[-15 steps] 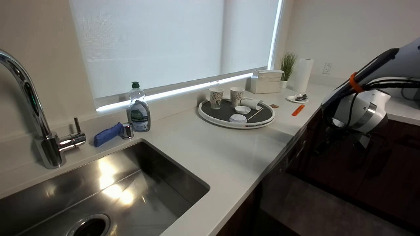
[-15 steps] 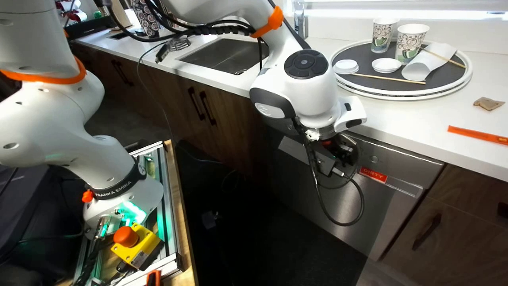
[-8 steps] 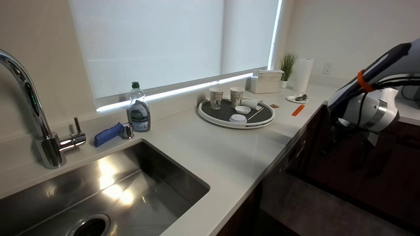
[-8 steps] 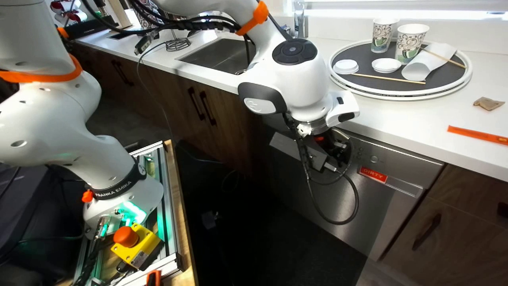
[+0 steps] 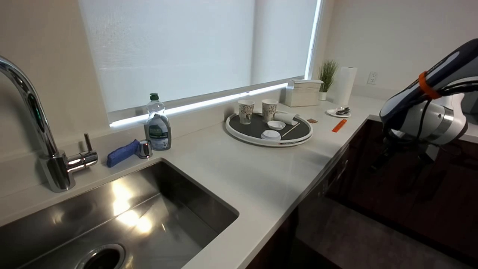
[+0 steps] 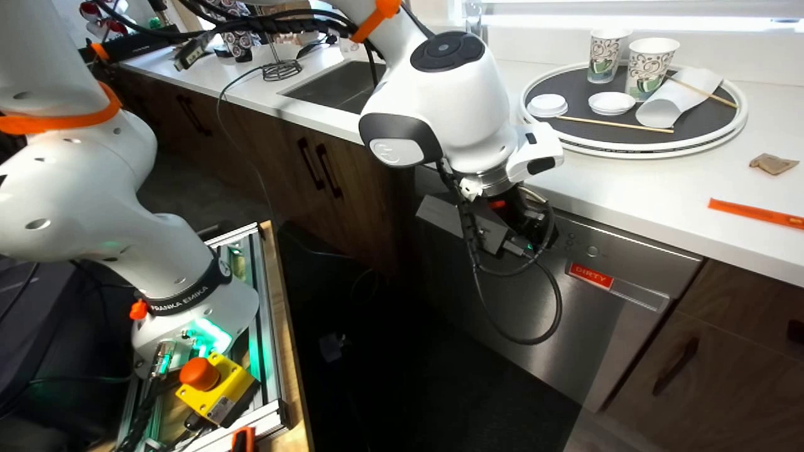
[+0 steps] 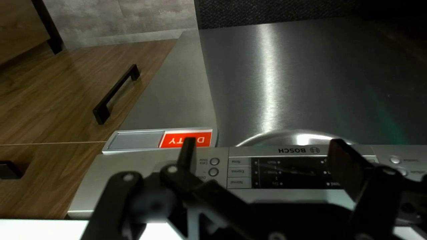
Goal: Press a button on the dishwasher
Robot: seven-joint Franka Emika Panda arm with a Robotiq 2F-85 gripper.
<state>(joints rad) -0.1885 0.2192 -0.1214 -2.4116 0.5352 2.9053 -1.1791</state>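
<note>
In an exterior view the dishwasher sits under the countertop, steel-fronted, with a wooden cabinet just to its right. The gripper stands before its control panel; in the wrist view the 2 fingers are spread wide, with nothing in their grasp. Between them show the dark display, 3 rectangular keys to its left and 2 round buttons farther left, close to the finger on that side. I cannot tell whether either finger touches the panel. A red sign reading DIRTY is partly hidden by that same finger.

On the countertop, a round tray bears 2 upright patterned cups and 2 white lids; to its right lie a small brown packet and, nearer, an orange strip. In an exterior view the sink is at the near left, a tap beyond its far edge and, right of the tap, a blue cloth-like piece and a green-capped bottle.
</note>
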